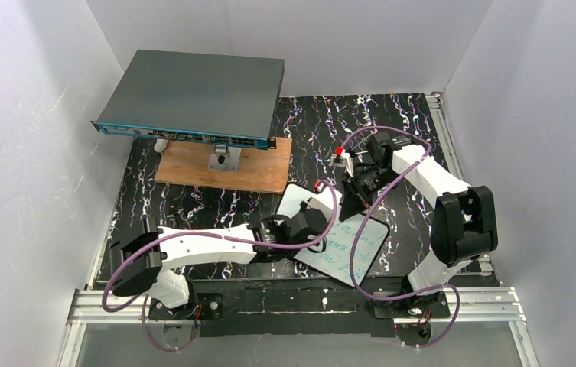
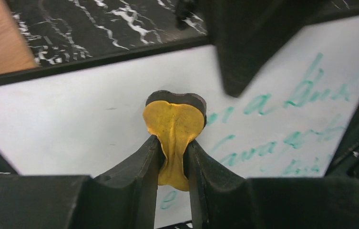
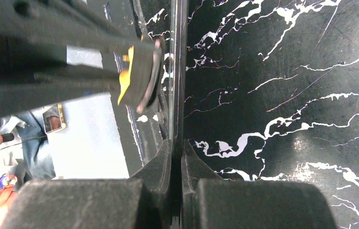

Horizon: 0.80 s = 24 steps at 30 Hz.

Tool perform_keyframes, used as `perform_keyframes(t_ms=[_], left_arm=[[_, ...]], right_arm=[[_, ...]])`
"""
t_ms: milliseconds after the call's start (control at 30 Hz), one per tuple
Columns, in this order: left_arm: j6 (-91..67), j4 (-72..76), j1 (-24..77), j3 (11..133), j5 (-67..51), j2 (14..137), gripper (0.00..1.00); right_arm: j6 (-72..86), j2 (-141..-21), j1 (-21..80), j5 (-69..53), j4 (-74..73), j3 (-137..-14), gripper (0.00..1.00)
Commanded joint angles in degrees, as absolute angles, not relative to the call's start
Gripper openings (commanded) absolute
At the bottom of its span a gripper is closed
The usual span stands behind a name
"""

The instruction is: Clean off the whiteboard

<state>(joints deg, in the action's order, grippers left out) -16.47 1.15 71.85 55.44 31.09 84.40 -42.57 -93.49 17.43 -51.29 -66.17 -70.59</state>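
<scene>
The whiteboard (image 1: 355,246) stood tilted on the black marbled table (image 1: 414,130), near its front edge and between the two arms. In the left wrist view its upper and left part was clean, while green handwriting (image 2: 287,100) remained on the right and lower part, so the erasing seemed to be about half done. The left gripper (image 2: 173,152) had its jaws pressed together on a yellow eraser pad (image 2: 173,126) with a dark backing, and the pad lay against the white surface just beside the first green letters. The right gripper (image 3: 177,148) was clamped on the thin edge of the board, near the middle of its back side, apparently to keep it steady. To do this step well, the left arm would need to keep the pad flat on the surface and sweep it over the written lines with even pressure, without pushing so hard that the board slips out of the right jaws. Further back stood a grey flat box (image 1: 193,92) above a wooden plank (image 1: 223,164), well apart from the work.
</scene>
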Motion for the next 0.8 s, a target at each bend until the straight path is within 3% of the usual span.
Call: perform_keyframes(t_ms=[0, 267, 367, 533, 767], left_arm=[[-16.0, 3.4, 74.1, 56.6, 30.9, 85.9, 0.00], [-18.4, -3.7, 73.9, 56.2, 48.6, 86.7, 0.00], [-19.4, -4.8, 72.4, 55.2, 50.3, 85.5, 0.00], [-17.5, -1.9, 71.3, 53.6, 45.5, 82.8, 0.00], [-11.4, 10.9, 72.3, 49.4, 24.1, 80.6, 0.00]], right_arm=[[-45.8, -92.4, 17.8, -52.9, -64.4, -70.5, 0.01], [-45.8, -92.4, 17.8, -52.8, -64.3, -70.4, 0.01], [-45.7, -92.3, 17.8, -52.8, -64.3, -70.4, 0.01], [-45.6, -92.4, 17.8, -52.7, -64.3, -70.4, 0.01], [-45.7, -92.5, 17.8, -52.8, -64.3, -70.5, 0.01]])
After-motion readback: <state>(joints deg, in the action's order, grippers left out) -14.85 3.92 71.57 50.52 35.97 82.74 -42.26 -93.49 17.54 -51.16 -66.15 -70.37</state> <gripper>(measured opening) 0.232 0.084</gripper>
